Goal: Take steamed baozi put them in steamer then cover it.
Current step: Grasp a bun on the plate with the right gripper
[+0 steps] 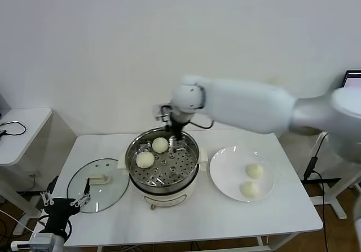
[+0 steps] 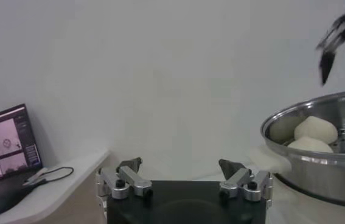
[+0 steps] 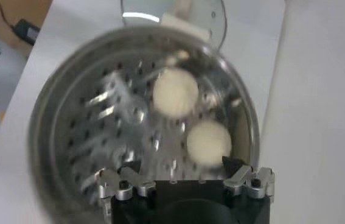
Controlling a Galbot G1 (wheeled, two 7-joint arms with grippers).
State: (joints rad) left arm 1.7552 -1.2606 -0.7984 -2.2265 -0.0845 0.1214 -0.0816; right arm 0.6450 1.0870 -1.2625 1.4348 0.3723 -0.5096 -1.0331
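White table (image 1: 186, 218) against plain wall. Steamer (image 1: 162, 181) at centre with two baozi (image 1: 160, 145) (image 1: 145, 159) on tray, two more (image 1: 254, 171) (image 1: 249, 190) on plate (image 1: 225, 164) beside it. Right gripper (image 1: 174, 143) over steamer rear, jaws apart, empty. Cover (image 1: 107, 193) flat on left; left gripper (image 1: 66, 201) parked near it, jaws apart.

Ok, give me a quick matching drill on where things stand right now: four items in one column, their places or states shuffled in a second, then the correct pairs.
Items:
1. glass lid
2. white plate
3. right hand
4. left hand

Places or states:
A. open above the steamer, holding nothing
B. flat on the table, left of the steamer
C. open, low by the table's front left corner
D. carries two baozi, right of the steamer

Pairs: 1-B, 2-D, 3-A, 4-C
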